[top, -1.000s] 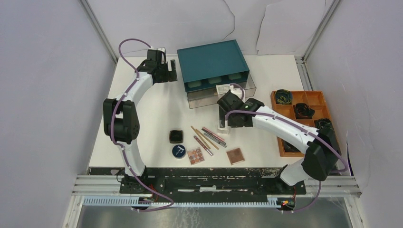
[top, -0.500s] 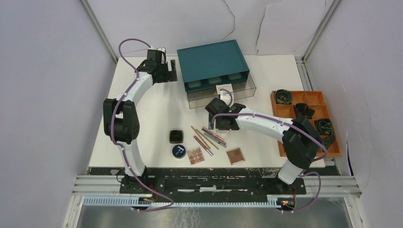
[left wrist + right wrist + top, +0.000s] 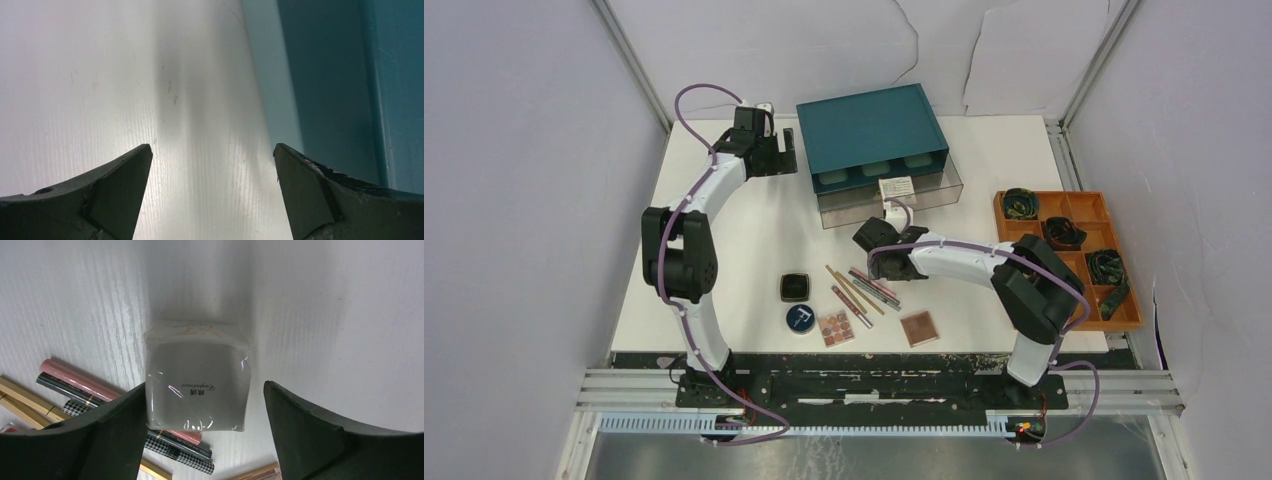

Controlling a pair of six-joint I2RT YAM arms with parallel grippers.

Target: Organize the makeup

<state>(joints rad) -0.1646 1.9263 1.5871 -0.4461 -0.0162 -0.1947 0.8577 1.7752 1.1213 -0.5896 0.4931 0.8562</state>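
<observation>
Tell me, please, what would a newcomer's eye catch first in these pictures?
The large teal drawer box at the table's far middle stands out first, then the orange tray on the right. Near the centre, the right end effector hangs open over a plastic-wrapped white cube, beside thin pencils.

You see a white cube in clear plastic wrap (image 3: 197,382) between the wide-apart black fingers (image 3: 100,440) of the right gripper (image 3: 205,385). It perhaps touches the thin pencils (image 3: 75,387) at its lower left.
</observation>
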